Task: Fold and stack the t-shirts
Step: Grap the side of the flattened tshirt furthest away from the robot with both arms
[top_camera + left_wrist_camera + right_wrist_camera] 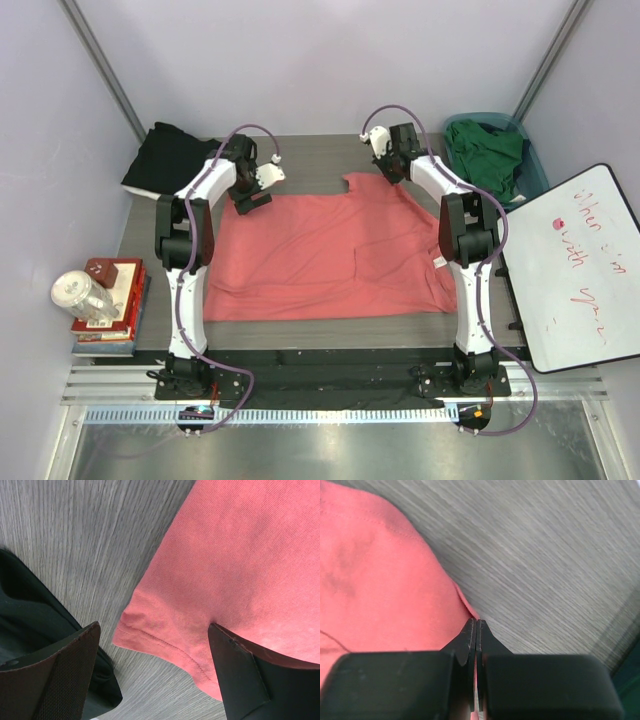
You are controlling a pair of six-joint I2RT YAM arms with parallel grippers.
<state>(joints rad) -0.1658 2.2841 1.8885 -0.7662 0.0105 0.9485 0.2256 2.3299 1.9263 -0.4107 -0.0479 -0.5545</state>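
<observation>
Coral-pink t-shirt [330, 255] lies on grey wood-grain table [310, 160] between pale walls [330, 60], right gripper [476, 622] pinching its edge, left gripper [154, 627] agape.

Overhead view looks down from behind; wrist views (close-up) share its coral-pink shirt [330, 255].

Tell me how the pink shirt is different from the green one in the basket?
The coral-pink t-shirt lies spread flat on the table; the dark green t-shirt is bunched up in the teal basket. The pink one sits between the arms; the green one is off at the far right. Neither is neatly folded yet.
</observation>
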